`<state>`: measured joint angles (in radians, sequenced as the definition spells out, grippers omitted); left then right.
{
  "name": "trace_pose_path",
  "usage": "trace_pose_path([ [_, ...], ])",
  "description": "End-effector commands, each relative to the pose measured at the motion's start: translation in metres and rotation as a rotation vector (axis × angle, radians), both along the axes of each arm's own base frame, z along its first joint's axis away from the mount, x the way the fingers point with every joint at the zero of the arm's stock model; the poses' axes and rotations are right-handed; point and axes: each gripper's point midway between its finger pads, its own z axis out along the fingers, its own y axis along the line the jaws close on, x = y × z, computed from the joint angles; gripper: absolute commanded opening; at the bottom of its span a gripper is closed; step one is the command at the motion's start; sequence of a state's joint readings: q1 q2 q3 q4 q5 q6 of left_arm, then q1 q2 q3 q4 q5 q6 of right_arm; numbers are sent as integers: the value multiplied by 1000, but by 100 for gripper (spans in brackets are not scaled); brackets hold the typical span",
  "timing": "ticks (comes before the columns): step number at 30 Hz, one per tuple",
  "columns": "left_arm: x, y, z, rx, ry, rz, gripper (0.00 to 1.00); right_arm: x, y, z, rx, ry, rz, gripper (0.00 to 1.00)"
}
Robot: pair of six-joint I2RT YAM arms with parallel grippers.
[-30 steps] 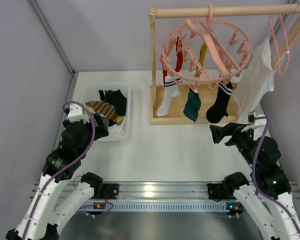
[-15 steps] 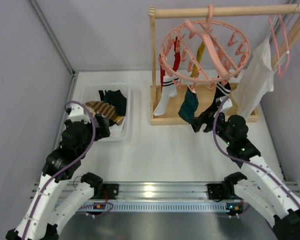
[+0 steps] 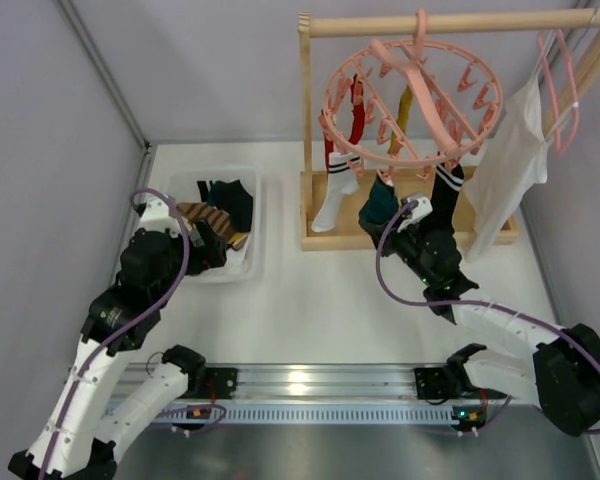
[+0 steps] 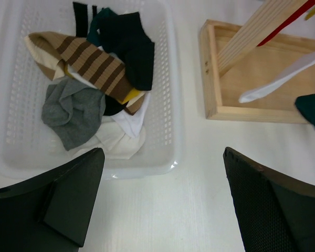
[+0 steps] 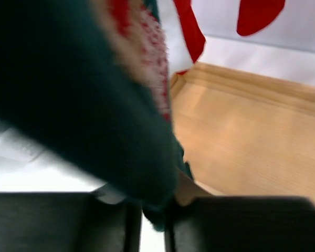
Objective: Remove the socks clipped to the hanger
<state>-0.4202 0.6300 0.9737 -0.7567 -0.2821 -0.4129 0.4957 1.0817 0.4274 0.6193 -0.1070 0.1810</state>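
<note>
The round pink hanger [image 3: 410, 95] hangs by its hook from the wooden rail. Clipped to it are a white striped sock [image 3: 335, 195], a teal sock [image 3: 378, 203], a black striped sock [image 3: 448, 182], a red sock [image 3: 357, 110] and a mustard one [image 3: 405, 105]. My right gripper [image 3: 392, 222] is shut on the lower end of the teal sock [image 5: 84, 105], with dark fabric pinched between its fingertips [image 5: 153, 218]. My left gripper [image 3: 212, 245] stands open [image 4: 163, 202] over the table beside the basket, with nothing between its fingers.
A white plastic basket [image 3: 255, 250] at the left holds several loose socks [image 4: 89, 63]. The wooden rack's base tray [image 3: 345, 235] lies under the hanging socks. A large white garment [image 3: 510, 160] hangs on a thin pink hanger [image 3: 560, 90] at the right.
My right arm has swung left from the rack's right side to the teal sock and its jaws have shut on it. The left arm has barely shifted.
</note>
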Motion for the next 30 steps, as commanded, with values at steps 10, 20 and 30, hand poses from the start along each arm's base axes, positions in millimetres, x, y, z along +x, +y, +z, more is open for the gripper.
trace_pose_path([
  [10, 44, -90, 112, -270, -134, -166, 99, -28, 38, 36, 95, -158, -143, 0],
  [20, 36, -214, 180, 39, -291, -294, 99, -48, 74, 33, 67, -128, -190, 0],
  [30, 68, -263, 167, 227, -280, -295, 98, -55, 103, 36, -65, -161, -232, 0],
])
